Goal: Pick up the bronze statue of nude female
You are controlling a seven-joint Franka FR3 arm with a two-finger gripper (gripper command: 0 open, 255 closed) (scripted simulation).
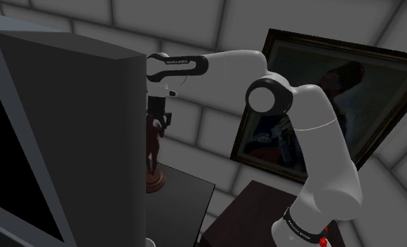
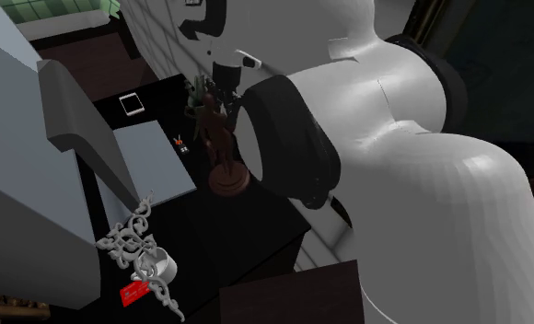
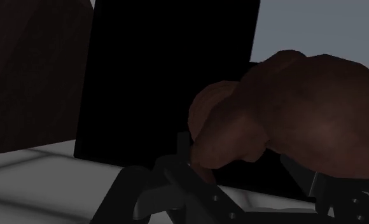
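Where the white arm [image 1: 321, 140] reaches up and toward the shoulder view's left, you see its black gripper [image 1: 157, 116] set over the top of the statue [image 1: 154, 151]. Large grey block [image 1: 62, 126]: stands at that view's left, its edge just beside the figure and hiding part of it from you. Framed painting [image 1: 363, 91]: leans on the tiled wall behind the arm. Dark table [image 1: 188, 203]: bears the statue near its edge on the arm's side. Statue, reddish brown: upright, long axis vertical, round base down on the table, head up at the gripper; you cannot tell which way the figure faces. Hand: open at the statue's upper part, with the fingers [image 3: 184, 149] spread apart in the wrist view. Smaller things on the table, second exterior view: a silver scrollwork ornament [image 2: 132, 241] well apart from the statue, a white-rimmed tablet [image 2: 133, 104] near the block, a pale mug [image 2: 159, 267] touching the ornament, and a red card [image 2: 133, 293] just beside it
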